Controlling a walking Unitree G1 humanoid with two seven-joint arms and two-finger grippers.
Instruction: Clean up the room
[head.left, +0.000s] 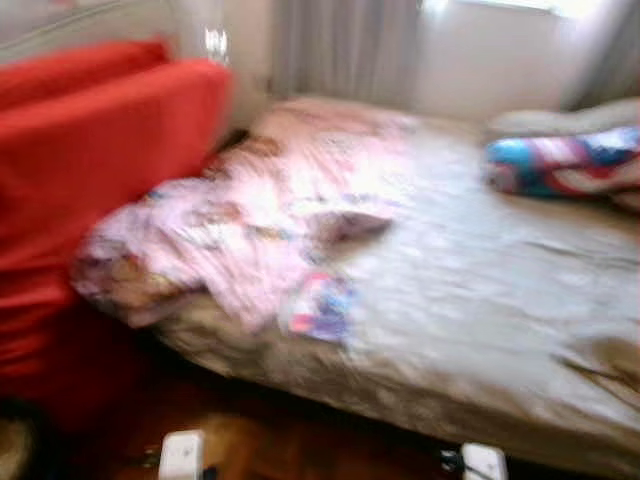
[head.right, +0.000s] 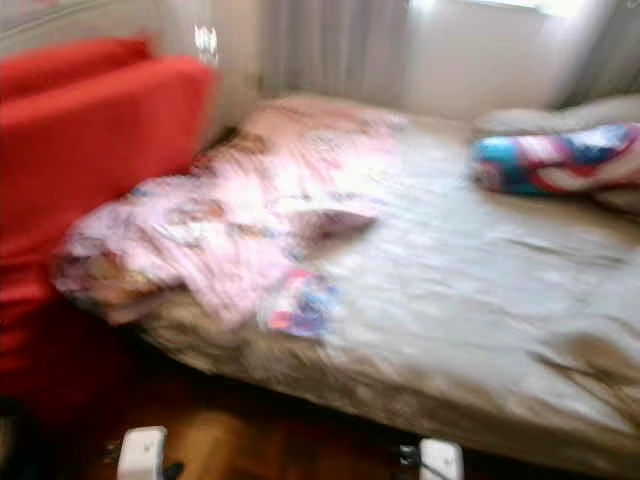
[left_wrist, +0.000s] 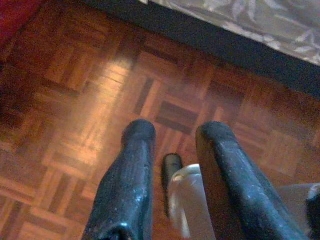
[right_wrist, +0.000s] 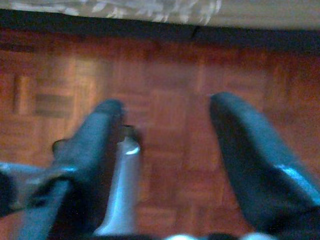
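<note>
The head views are blurred. A low bed with a grey-beige sheet (head.left: 480, 300) stands in front of me. A crumpled pink patterned blanket (head.left: 250, 220) covers its left half. A small blue and pink item (head.left: 320, 305) lies at the blanket's front edge. A blue, red and white pillow (head.left: 565, 160) rests at the far right. My left gripper (left_wrist: 177, 132) hangs open over the parquet floor (left_wrist: 100, 100) near the bed's side. My right gripper (right_wrist: 167, 105) is also open above the floor, with nothing between its fingers.
A red covered sofa (head.left: 90, 150) stands close to the bed on the left. Curtains (head.left: 340, 45) and a bright window are behind the bed. Two white pieces (head.left: 182, 455) show at the lower edge over the wooden floor.
</note>
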